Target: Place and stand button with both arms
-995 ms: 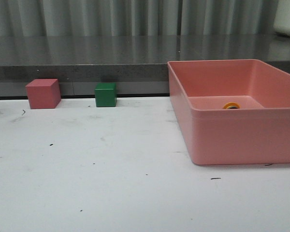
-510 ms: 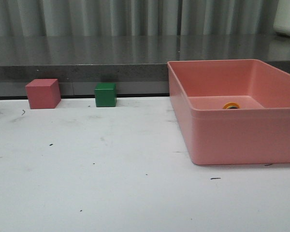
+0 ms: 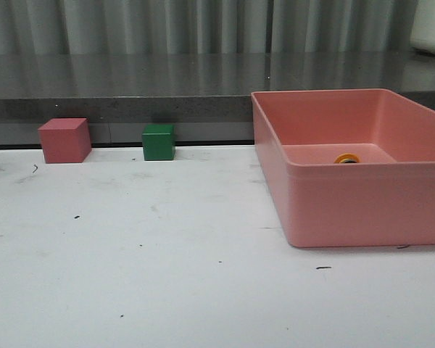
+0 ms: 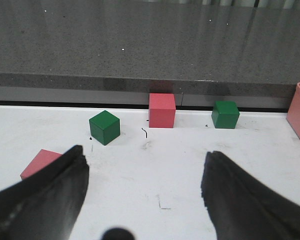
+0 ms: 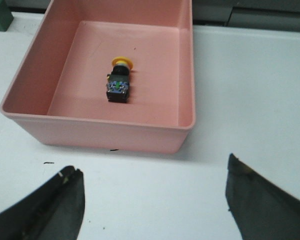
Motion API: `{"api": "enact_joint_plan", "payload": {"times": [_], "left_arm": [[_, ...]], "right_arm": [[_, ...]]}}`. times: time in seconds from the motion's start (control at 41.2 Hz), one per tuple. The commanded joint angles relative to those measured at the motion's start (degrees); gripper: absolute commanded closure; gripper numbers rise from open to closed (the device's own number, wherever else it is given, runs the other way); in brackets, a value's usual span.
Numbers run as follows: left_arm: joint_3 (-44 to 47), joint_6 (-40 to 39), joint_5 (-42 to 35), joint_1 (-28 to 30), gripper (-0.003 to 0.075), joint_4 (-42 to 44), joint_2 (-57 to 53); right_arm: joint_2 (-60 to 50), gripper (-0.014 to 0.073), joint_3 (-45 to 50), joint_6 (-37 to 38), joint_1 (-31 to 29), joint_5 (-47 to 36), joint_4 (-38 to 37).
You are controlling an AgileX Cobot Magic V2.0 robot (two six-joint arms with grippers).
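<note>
The button (image 5: 119, 80) lies on its side on the floor of the pink bin (image 5: 100, 134), its yellow cap pointing to the bin's far wall. In the front view only its yellow cap (image 3: 346, 158) shows above the bin's near wall (image 3: 362, 206). My right gripper (image 5: 155, 172) is open and empty over the white table, in front of the bin's near wall. My left gripper (image 4: 146, 156) is open and empty over the white table on the left side, facing the cubes. Neither arm shows in the front view.
A pink cube (image 3: 64, 140) and a green cube (image 3: 159, 142) stand at the table's back edge by a grey ledge. The left wrist view shows another green cube (image 4: 104, 127) and a flat pink block (image 4: 40, 162) beside my left finger.
</note>
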Motion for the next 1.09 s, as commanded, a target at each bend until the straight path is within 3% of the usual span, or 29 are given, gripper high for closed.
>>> {"api": "enact_joint_plan", "payload": {"times": [0.0, 0.437, 0.922, 1.068], "left_arm": [[-1.9, -0.4, -4.7, 0.1, 0.0295, -0.3, 0.8], [-1.9, -0.4, -4.7, 0.1, 0.0346, -0.3, 0.8], [-1.9, -0.4, -4.7, 0.1, 0.0356, -0.3, 0.8], [-1.9, -0.4, -4.7, 0.1, 0.0356, -0.3, 0.8]], "right_arm": [[5.7, -0.0002, -5.8, -0.3, 0.7, 0.3, 2.7], [31.2, -0.0002, -21.9, -0.4, 6.2, 6.9, 3.6], [59.4, -0.0002, -41.6, -0.4, 6.2, 13.0, 3.3], [66.5, -0.0002, -47.0, 2.5, 6.2, 15.7, 0.0]]}}
